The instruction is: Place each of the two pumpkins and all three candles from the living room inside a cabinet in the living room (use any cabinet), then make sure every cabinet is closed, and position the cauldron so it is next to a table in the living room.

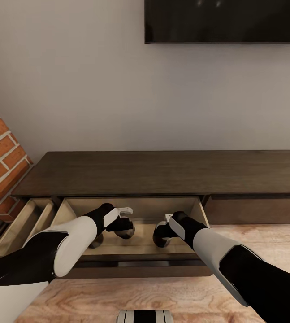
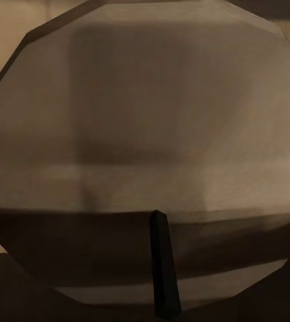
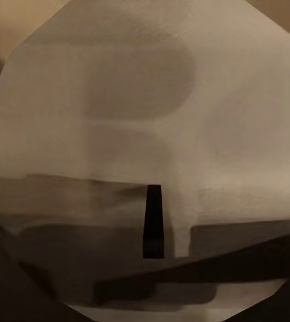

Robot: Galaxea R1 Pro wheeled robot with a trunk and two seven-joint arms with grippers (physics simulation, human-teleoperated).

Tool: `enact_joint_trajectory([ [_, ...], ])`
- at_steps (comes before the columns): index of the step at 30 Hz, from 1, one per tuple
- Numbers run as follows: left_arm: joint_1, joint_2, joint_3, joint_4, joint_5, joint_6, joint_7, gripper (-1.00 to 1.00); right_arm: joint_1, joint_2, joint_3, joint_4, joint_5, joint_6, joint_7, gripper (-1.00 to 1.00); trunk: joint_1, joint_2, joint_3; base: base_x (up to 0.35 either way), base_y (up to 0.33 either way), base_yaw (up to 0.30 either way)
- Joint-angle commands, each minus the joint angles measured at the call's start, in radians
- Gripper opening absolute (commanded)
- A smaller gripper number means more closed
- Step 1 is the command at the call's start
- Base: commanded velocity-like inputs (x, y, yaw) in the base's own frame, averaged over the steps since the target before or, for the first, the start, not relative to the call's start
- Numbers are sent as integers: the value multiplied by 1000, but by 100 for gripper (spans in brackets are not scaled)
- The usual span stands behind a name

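Note:
The long dark-brown cabinet (image 1: pixel 162 172) stands against the wall, and one of its drawers (image 1: pixel 136 262) is pulled out toward me. Both arms reach down into that drawer. At the tip of my left gripper (image 1: pixel 126 229) sits a rounded grey-brown candle (image 1: pixel 127 232), which looms as a large faceted tan shape (image 2: pixel 145 134) in the left wrist view, with one dark finger (image 2: pixel 162 268) in front. My right gripper (image 1: pixel 162 235) holds a similar candle (image 1: pixel 161 240), also huge and faceted (image 3: pixel 185 134) behind a dark finger (image 3: pixel 154 221). Pumpkins, cauldron and table are out of view.
A second drawer (image 1: pixel 23 224) stands open to the left, beside a red brick wall (image 1: pixel 1 157). A dark screen (image 1: pixel 225 20) hangs on the wall above the cabinet. A closed panel (image 1: pixel 252 210) lies to the right, above wooden floor (image 1: pixel 252 237).

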Motion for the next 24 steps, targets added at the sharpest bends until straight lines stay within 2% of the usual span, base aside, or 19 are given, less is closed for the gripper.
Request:
enact_joint_trajectory([
  [1,-1,0,1,1,11,1,8,-100,0,0,5,-2,-11,4,-8,-100,0,0,-1,0,0,0],
  [5,-1,0,1,1,11,1,8,-100,0,0,5,-1,-11,4,-8,-100,1,-1,-12,0,0,0],
  [24,-1,0,1,1,11,0,8,-100,0,0,5,-2,-11,4,-8,-100,1,-1,-12,0,0,0],
])
